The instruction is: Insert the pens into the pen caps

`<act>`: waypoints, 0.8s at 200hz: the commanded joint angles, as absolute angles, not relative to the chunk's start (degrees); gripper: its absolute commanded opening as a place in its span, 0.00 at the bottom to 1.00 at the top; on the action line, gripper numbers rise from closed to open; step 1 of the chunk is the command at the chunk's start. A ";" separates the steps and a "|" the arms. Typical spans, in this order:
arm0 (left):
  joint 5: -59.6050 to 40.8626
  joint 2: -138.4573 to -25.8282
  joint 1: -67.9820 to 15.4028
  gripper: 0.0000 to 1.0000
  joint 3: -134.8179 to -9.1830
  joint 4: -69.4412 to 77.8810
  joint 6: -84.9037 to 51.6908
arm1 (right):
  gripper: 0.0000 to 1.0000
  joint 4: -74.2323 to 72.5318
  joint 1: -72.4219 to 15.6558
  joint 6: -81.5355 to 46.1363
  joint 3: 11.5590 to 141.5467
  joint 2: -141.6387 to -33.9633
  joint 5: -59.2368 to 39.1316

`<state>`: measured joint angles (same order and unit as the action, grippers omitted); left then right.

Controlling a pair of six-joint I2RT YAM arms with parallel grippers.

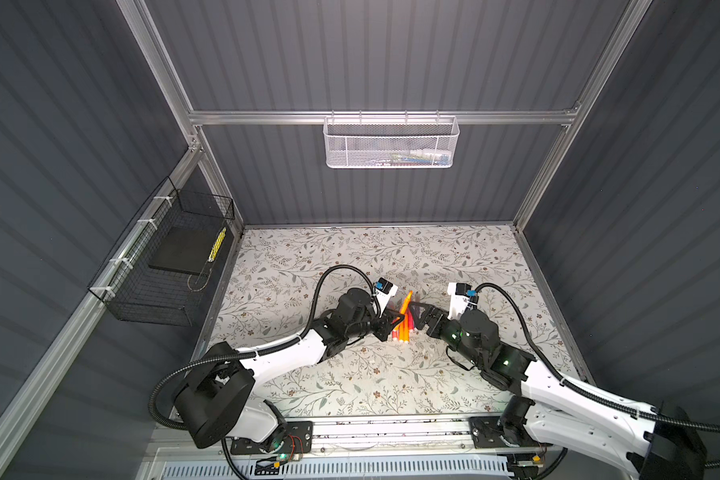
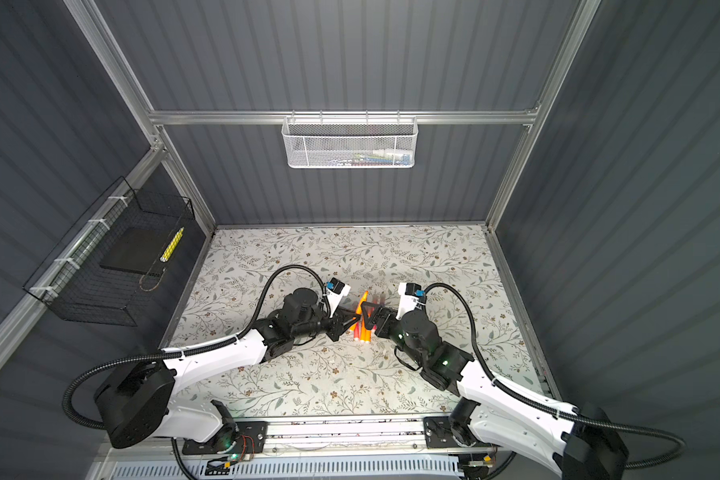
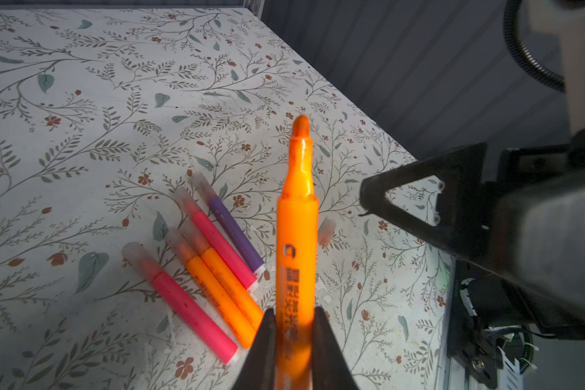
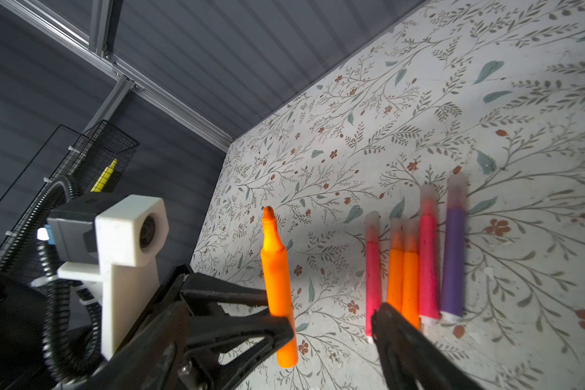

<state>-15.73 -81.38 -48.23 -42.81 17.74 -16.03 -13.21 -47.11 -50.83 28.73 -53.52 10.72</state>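
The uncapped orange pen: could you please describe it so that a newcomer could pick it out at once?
Near the middle of the floral table, five capped pens lie side by side. Right beside that row the left hand holds the orange pen by its lower barrel, above the table. It alone has no cap, its orange tip bare.

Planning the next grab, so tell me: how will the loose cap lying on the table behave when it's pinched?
The loose cap looks like a round, stubby tube on its side, so a nudge would probably roll it. It seems thin, hollow plastic: likely very light and apt to skid. Its smooth wall may slip from a pinch.
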 commanded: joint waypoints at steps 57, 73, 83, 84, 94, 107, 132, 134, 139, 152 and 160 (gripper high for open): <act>-26.19 -81.85 -49.10 0.00 -42.77 22.41 -15.06 | 0.58 -12.75 -47.46 -50.79 31.70 -57.17 13.15; -26.23 -82.15 -49.31 0.00 -42.93 22.33 -14.86 | 0.54 -13.11 -47.52 -50.92 31.82 -57.86 12.65; -26.15 -82.24 -49.35 0.00 -43.03 22.08 -14.80 | 0.50 -13.08 -47.49 -50.90 32.24 -58.30 12.28; -26.17 -82.30 -49.37 0.00 -43.05 22.07 -14.83 | 0.50 -13.09 -47.48 -50.90 32.25 -58.33 12.25; -26.19 -82.35 -49.35 0.00 -43.24 21.97 -14.83 | 0.47 -13.18 -47.53 -50.99 32.49 -58.88 11.83; -26.24 -82.35 -49.48 0.00 -43.37 21.62 -14.71 | 0.43 -13.18 -47.47 -51.37 32.47 -59.38 11.82; -25.87 -82.21 -49.55 0.00 -43.49 21.20 -14.50 | 0.29 -13.01 -47.49 -51.73 32.88 -59.94 11.54; -25.78 -82.23 -49.50 0.00 -43.46 21.19 -14.48 | 0.27 -13.01 -47.47 -51.71 32.85 -59.90 11.54; -25.75 -82.24 -49.51 0.00 -43.58 21.01 -14.56 | 0.23 -13.08 -47.51 -51.61 32.76 -59.79 11.46; -25.80 -82.51 -49.49 0.00 -43.68 20.96 -14.48 | 0.14 -12.77 -47.55 -51.69 32.53 -59.20 11.68; -25.86 -82.68 -49.56 0.04 -43.68 21.00 -14.50 | 0.09 -12.70 -47.59 -51.54 32.37 -58.76 11.76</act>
